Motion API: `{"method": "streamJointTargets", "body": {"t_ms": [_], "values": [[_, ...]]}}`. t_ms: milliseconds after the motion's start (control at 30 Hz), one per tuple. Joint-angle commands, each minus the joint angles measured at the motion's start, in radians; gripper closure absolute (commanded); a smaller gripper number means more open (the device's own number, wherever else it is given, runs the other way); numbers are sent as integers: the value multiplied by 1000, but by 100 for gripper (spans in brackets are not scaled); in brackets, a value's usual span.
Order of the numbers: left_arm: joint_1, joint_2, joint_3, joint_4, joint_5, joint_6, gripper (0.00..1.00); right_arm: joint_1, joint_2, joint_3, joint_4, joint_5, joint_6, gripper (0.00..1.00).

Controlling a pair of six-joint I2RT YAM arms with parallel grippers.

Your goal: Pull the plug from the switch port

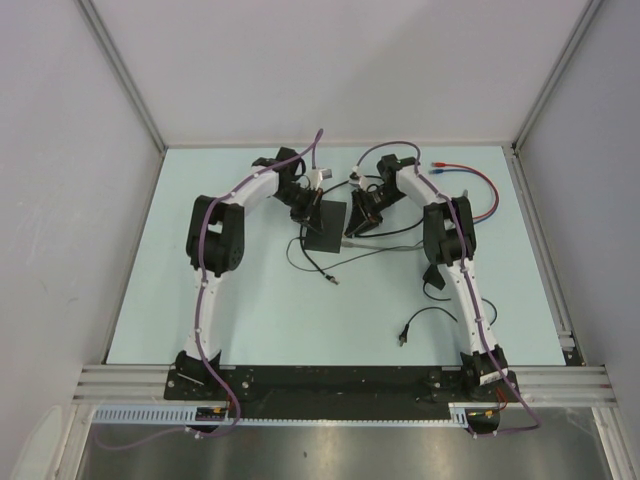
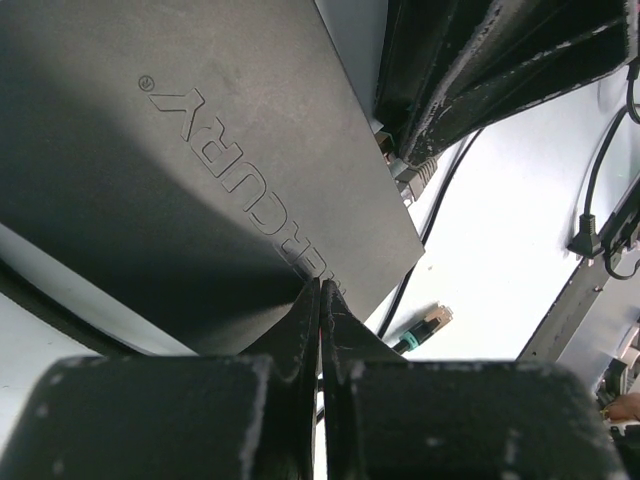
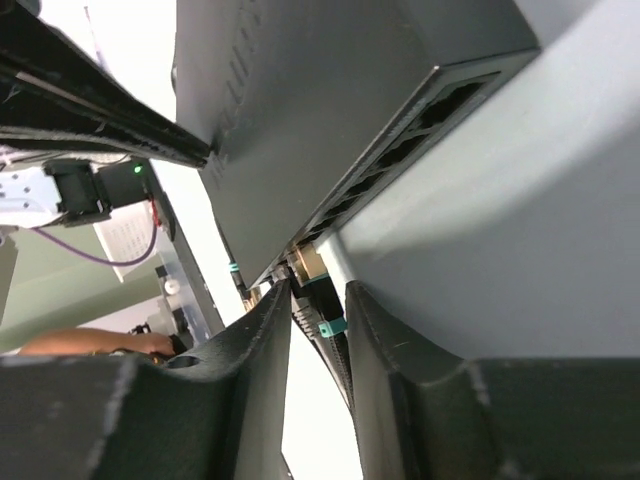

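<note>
The switch (image 1: 325, 225) is a flat matte-black box in the middle of the table; its top fills the left wrist view (image 2: 200, 170). In the right wrist view its row of sockets (image 3: 400, 140) faces me. A plug (image 3: 312, 265) with a gold metal shell, black boot and teal band sits in the end socket. My right gripper (image 3: 318, 300) has a finger on each side of the boot, closing onto it; it also shows in the top view (image 1: 357, 218). My left gripper (image 2: 322, 295) is shut, tips on the switch's top, and also shows in the top view (image 1: 305, 208).
A loose gold plug with a teal band (image 2: 432, 322) lies on the table beside the switch. Black leads (image 1: 320, 265) trail in front of the switch, and another (image 1: 405, 335) ends near the right arm. Red and blue cables (image 1: 480, 190) curl at the back right.
</note>
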Motion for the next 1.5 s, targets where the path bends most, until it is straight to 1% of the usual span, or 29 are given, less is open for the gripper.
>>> {"method": "streamJointTargets", "body": {"t_ms": [0, 200, 367, 600, 700, 833, 1467], "values": [[-13, 23, -9, 10, -39, 6, 99, 61, 40, -37, 66, 302, -12, 71], [-13, 23, -8, 10, -39, 7, 99, 80, 43, -37, 59, 342, -18, 76], [-13, 25, -9, 12, -41, 7, 99, 87, 40, -57, 49, 388, -31, 85], [-13, 31, -9, 17, -50, 4, 100, 92, 6, -98, 34, 457, -57, 93], [-13, 37, -8, 17, -53, 4, 100, 93, -15, -118, 22, 483, -75, 100], [-13, 43, -3, 21, -65, -2, 100, 90, -31, -150, 9, 509, -94, 100], [-14, 48, 8, 21, -76, -6, 100, 84, -78, -192, -11, 552, -123, 100]]}}
